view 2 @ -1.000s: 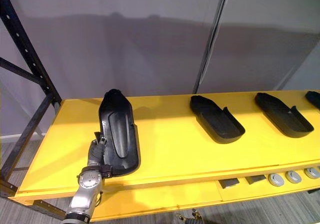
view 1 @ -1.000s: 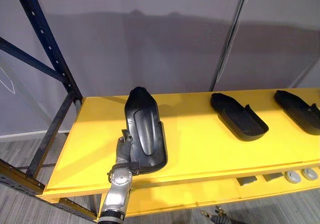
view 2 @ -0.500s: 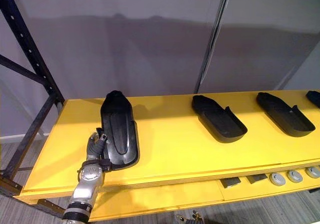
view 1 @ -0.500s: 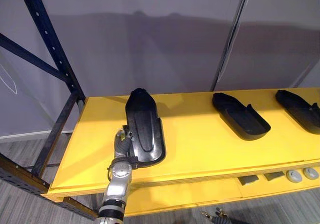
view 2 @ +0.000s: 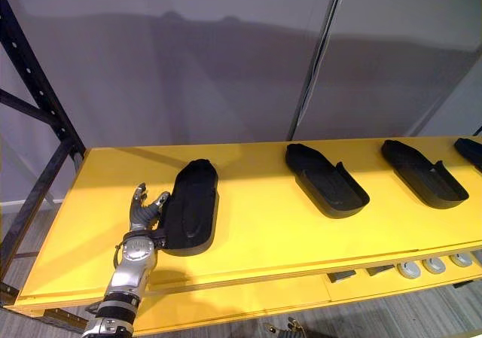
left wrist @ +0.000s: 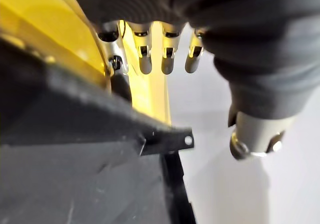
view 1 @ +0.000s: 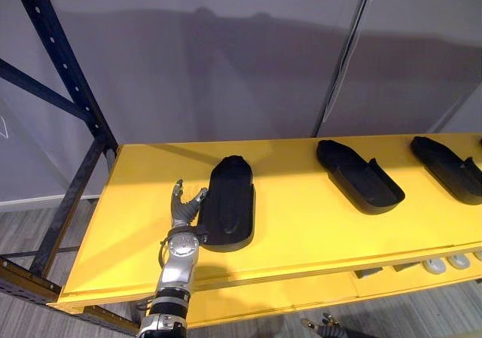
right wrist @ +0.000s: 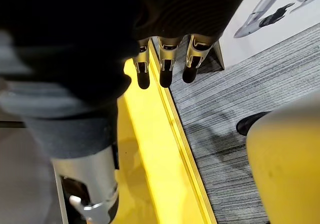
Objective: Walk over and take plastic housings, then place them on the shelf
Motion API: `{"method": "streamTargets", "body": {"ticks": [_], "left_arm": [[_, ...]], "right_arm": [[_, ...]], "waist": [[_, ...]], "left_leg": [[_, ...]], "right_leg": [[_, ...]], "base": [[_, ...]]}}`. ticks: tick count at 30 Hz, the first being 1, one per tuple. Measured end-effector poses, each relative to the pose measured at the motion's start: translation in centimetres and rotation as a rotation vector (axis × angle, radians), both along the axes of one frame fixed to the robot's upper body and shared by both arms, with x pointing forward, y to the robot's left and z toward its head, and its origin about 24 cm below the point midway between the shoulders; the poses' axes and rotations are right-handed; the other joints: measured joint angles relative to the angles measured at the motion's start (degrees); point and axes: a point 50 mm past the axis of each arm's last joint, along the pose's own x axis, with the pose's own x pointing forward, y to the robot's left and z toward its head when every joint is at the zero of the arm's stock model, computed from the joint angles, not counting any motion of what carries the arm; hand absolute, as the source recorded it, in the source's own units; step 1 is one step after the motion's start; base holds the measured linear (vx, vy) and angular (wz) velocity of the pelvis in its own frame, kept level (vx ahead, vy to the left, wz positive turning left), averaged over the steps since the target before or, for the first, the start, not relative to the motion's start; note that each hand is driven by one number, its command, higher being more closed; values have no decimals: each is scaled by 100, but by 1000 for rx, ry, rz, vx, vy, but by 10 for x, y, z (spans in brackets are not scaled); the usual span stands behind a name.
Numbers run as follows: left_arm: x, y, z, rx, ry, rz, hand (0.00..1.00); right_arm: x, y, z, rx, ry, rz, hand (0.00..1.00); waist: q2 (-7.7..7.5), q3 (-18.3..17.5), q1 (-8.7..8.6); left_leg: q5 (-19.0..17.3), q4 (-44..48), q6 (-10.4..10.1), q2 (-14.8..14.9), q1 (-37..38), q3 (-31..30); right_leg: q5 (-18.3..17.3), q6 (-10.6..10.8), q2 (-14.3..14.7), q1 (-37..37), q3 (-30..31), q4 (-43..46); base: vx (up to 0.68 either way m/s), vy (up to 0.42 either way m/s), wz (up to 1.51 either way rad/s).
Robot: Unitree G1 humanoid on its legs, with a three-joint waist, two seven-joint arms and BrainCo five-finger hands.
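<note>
We are looking at a grey wall (view 1: 226, 52) that is standing behind everything. In front of it a yellow shelf (view 1: 301, 225) is stretching across the view, and a dark blue rack frame (view 1: 60, 67) is rising at its left end. Four black plastic housings are lying on the shelf in a row, well apart. The first housing (view 1: 228, 211) is resting flat near the front edge, at the left. The second housing (view 1: 359, 176) and the third housing (view 1: 448, 169) are lying further right, and the fourth housing (view 2: 471, 151) is showing at the right border.

The left hand (view 1: 183, 206) is standing just beside the left edge of the first housing. Its fingers (left wrist: 145, 59) are spreading straight and are grasping nothing; we cannot tell if a fingertip is touching the housing. The right hand (right wrist: 165, 67) is hanging over the shelf's edge and the grey floor (right wrist: 225, 114), with relaxed fingers that are holding nothing.

Some small grey round parts (view 2: 422, 266) are lying on the lower level.
</note>
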Motion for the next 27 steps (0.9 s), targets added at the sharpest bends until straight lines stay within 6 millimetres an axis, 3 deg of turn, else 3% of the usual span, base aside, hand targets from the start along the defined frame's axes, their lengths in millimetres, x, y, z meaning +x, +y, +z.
{"method": "streamTargets", "body": {"ticks": [4,10,11,16,20,27], "left_arm": [[-10,-13,24,4,-125,-40,0],[-26,-52,89,23,-455,-207,0],[-33,-60,100,27,-514,-246,100],[-65,-74,110,4,-608,-363,100],[-89,-72,87,-23,-521,-389,100],[-107,-71,52,-60,-341,-419,100]], "right_arm": [[-2,-1,0,-1,3,-2,0],[-5,-3,1,-8,-11,-11,0],[-5,-3,1,-11,-18,-13,0],[-10,-5,2,-14,-27,-30,0],[-14,-7,3,-23,-30,-18,0],[-18,-6,2,-28,-23,-15,0]], "waist": [[-7,8,39],[-2,8,117],[11,10,148],[57,26,234],[66,16,346],[63,8,555]], "left_leg": [[0,5,0,6,-39,3],[-7,26,-3,47,-41,8],[-28,25,-3,55,-33,18],[-123,27,-21,95,-23,18],[-125,46,-25,102,-27,15],[-238,217,-26,93,-85,15]], "right_leg": [[-2,7,-2,-52,24,36],[0,14,37,-61,111,142],[-2,17,39,-65,126,158],[-95,96,43,-97,149,295],[-125,104,43,-100,140,319],[-137,123,-3,-67,119,326]], "base": [[-9,2,0],[0,0,0],[-47,3,-6],[-45,-5,0],[0,0,0],[-1,1,1]]}}
